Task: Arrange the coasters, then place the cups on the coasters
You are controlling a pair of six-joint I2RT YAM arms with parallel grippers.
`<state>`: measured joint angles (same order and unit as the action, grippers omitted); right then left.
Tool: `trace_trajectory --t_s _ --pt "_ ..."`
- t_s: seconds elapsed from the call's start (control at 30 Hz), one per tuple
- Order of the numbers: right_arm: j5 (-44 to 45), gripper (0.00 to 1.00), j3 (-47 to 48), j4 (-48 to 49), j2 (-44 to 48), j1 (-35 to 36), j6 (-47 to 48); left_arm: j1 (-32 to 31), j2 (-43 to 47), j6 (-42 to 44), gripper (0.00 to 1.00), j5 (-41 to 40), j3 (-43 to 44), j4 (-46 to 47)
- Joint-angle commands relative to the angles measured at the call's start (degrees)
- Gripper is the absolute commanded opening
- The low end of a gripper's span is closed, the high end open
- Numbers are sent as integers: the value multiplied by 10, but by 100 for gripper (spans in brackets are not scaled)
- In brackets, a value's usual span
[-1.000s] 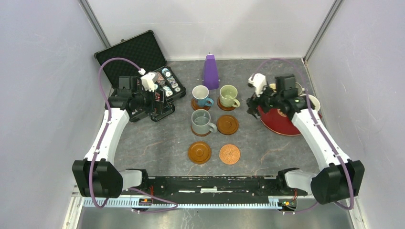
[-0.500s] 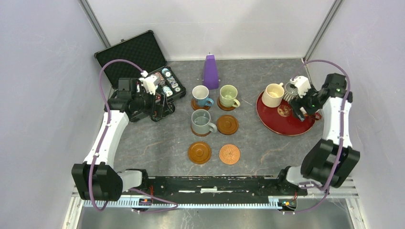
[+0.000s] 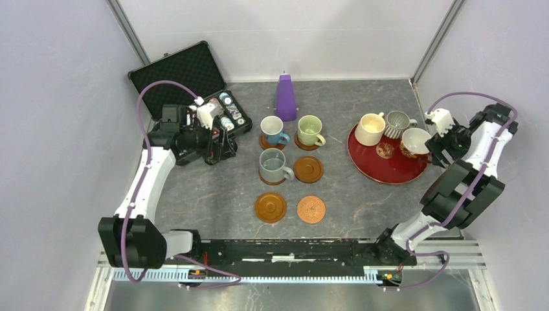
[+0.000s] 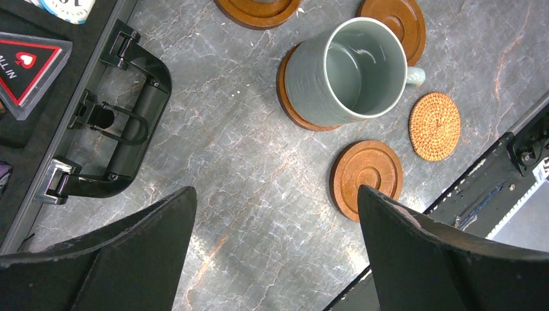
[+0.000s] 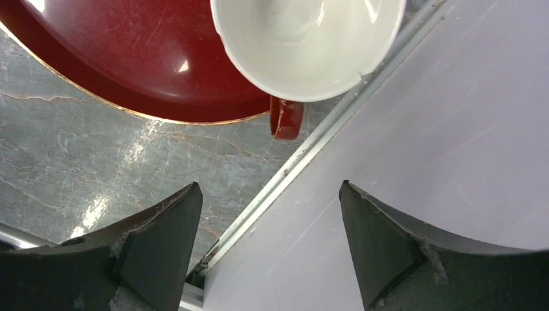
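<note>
Six coasters lie in a two-by-three grid. The blue cup [image 3: 274, 129], pale green cup [image 3: 310, 130] and grey-teal cup [image 3: 272, 165] [image 4: 346, 71] each stand on one. Bare are two glossy coasters [image 3: 308, 169] [image 3: 270, 207] [image 4: 368, 177] and the woven one [image 3: 311, 209] [image 4: 435, 126]. The cream cup [image 3: 370, 129], grey ribbed cup [image 3: 398, 123] and red cup [image 3: 414, 142] [image 5: 304, 39] stand on the red tray [image 3: 382, 167]. My right gripper [image 3: 442, 150] [image 5: 269, 188] is open, just right of the red cup's handle [image 5: 287, 118]. My left gripper [image 3: 221, 144] [image 4: 275, 194] hangs open over bare table, left of the grid.
An open black case [image 3: 188, 81] of poker chips lies at the back left, its handle [image 4: 123, 129] close to my left fingers. A purple cone [image 3: 285, 96] stands behind the cups. The right wall [image 5: 440, 129] runs right beside my right gripper.
My right arm has swung from over the tray's left side to its right edge, beside the red cup, uncovering the tray's cups. The left arm has barely moved.
</note>
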<state>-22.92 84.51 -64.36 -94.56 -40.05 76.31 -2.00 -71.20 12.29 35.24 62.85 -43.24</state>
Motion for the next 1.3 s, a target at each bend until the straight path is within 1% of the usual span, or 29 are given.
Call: trace_trajectory --t_s 0.0,0.2,0.3,0.47,0.6,0.8,1.07,1.23,1.27 --pt "1 84 -14 5 -39 -6 34 2 -4 24 100 22 24 -1" --pt "-22 84 -40 75 -69 -6 19 2 -3 24 100 18 27 -3" --pt "-35 80 -41 88 -90 -5 12 2 -6 24 100 17 30 -2" --pt "-53 76 -58 124 -117 1 -9 2 -15 21 100 18 32 -2" --pt "-56 70 -64 133 -132 13 -15 2 -14 21 100 13 34 -2" --pt "-52 48 -77 162 -127 21 -37 2 -15 19 100 6 34 0" --pt "-45 13 -96 154 -106 17 -40 2 -11 20 100 4 38 -4" --pt "-52 0 -114 123 -66 -1 -11 2 -11 13 100 11 31 2" --pt "-56 0 -118 114 -58 -3 -3 2 -11 12 100 10 31 3"
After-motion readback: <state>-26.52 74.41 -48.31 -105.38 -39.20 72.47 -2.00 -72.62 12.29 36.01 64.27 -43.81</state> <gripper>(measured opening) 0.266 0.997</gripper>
